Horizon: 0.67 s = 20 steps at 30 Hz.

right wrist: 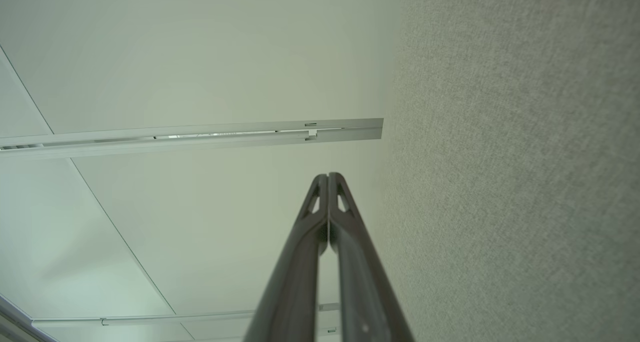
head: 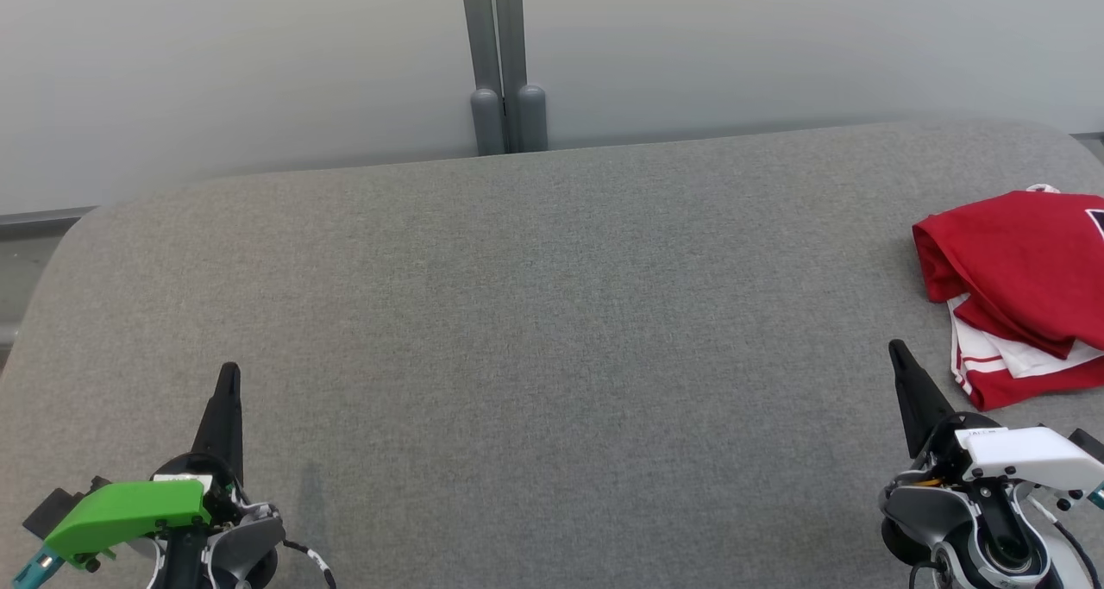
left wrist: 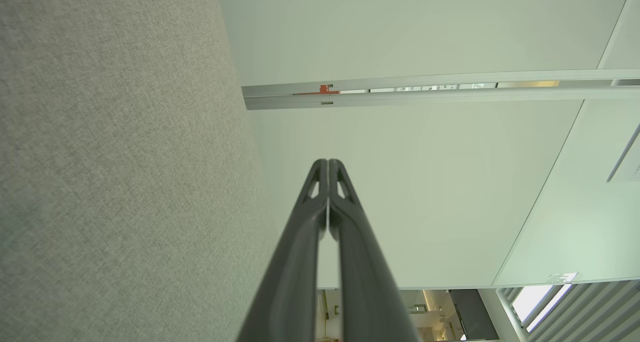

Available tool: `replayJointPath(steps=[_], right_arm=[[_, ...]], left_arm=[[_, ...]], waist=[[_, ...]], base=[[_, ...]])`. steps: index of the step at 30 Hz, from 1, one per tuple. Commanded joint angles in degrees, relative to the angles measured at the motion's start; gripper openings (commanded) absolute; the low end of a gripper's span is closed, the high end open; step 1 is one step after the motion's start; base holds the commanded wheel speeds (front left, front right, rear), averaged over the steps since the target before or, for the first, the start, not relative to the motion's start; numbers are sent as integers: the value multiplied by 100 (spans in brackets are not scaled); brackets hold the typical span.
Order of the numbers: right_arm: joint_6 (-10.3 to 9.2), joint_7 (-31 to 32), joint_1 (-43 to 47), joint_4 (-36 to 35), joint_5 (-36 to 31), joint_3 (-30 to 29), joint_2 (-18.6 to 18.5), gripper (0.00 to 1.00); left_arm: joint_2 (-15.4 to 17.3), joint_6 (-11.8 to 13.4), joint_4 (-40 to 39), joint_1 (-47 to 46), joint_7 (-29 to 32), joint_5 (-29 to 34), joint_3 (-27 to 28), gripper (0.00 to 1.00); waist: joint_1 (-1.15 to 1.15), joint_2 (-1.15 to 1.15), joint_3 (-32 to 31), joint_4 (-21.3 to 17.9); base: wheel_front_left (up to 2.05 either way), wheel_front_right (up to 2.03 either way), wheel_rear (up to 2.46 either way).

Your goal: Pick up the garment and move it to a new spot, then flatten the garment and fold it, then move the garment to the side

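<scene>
The garment [head: 1018, 287] is red with white trim, bunched in a loose heap at the far right of the grey fabric surface [head: 535, 313], partly cut off by the head view's right edge. My right gripper [head: 897, 349] stands at the lower right, just left of the heap's near edge, shut and empty. At the lower left my left gripper [head: 229, 372] is shut and empty, far from the garment. In the left wrist view the left gripper [left wrist: 328, 161] has its fingertips pressed together. The right gripper [right wrist: 328, 175] in its own wrist view is likewise closed tip to tip.
A pale wall with a grey vertical post [head: 503, 63] rises behind the surface's far edge. The surface's rounded left corner [head: 60, 253] drops to the floor. The grey fabric [left wrist: 115, 172] shows beside the left fingers, and grey fabric [right wrist: 515, 172] beside the right ones.
</scene>
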Motion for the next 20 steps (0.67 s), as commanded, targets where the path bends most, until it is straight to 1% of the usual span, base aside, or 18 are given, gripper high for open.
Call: replayJointPath(steps=[1, 20], right_arm=[[4, 18, -29, -32, 39, -6, -8, 0], [4, 17, -29, -31, 40, -5, -8, 0]], left_arm=[[21, -35, -12, -64, 20, -3, 15, 0], [21, -35, -12, -63, 19, -3, 14, 0]], waist=[[0, 0, 0, 0], [0, 0, 0, 0]], base=[[0, 0, 0], [0, 0, 0]])
